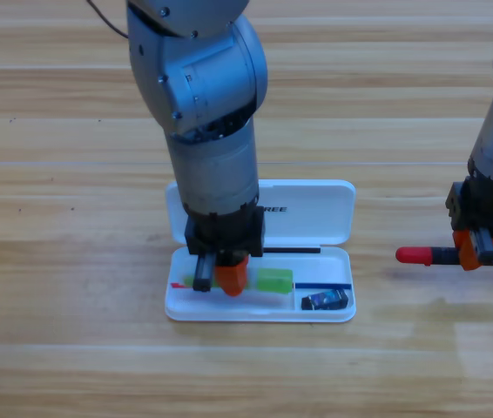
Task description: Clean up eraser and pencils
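Note:
The open white case (255, 313) lies at the table's middle. My left gripper (218, 277) points down into its long compartment, shut on the pale green highlighter (274, 279), whose bright green cap sticks out to the right. The eraser (325, 300), a small dark block, sits in the small right compartment. To the right of the case my right gripper (473, 252) is shut on the marker (429, 255), red cap pointing left. The marker hangs level above the table, with its shadow on the wood below.
The case's lid (316, 209) lies flat behind the tray, partly hidden by the left arm. Bare wooden table (72, 305) lies on both sides of the case and in front of it.

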`<control>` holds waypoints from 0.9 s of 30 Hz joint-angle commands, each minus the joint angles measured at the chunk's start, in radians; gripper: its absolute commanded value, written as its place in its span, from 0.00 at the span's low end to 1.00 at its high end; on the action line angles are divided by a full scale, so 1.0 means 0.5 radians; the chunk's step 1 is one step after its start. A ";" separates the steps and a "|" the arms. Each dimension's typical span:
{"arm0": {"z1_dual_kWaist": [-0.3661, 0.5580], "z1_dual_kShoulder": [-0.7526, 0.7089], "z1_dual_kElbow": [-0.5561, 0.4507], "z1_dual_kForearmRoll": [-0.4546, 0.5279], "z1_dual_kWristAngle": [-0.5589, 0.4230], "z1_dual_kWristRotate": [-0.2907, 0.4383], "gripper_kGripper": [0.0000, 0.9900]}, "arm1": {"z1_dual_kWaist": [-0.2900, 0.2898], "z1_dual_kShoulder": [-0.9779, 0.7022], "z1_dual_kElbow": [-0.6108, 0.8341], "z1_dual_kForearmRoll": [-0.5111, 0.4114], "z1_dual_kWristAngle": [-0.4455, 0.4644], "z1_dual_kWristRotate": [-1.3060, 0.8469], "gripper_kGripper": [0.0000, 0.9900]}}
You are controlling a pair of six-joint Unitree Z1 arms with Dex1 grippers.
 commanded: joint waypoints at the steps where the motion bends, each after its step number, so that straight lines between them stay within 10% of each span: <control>1: -0.040 0.118 -0.014 0.008 0.003 -0.016 0.00 | 0.002 -0.033 0.037 -0.003 0.017 0.003 0.00; 27: -0.027 0.186 -0.038 -0.019 0.037 -0.019 0.00 | 0.008 0.010 0.040 -0.006 0.011 0.003 0.00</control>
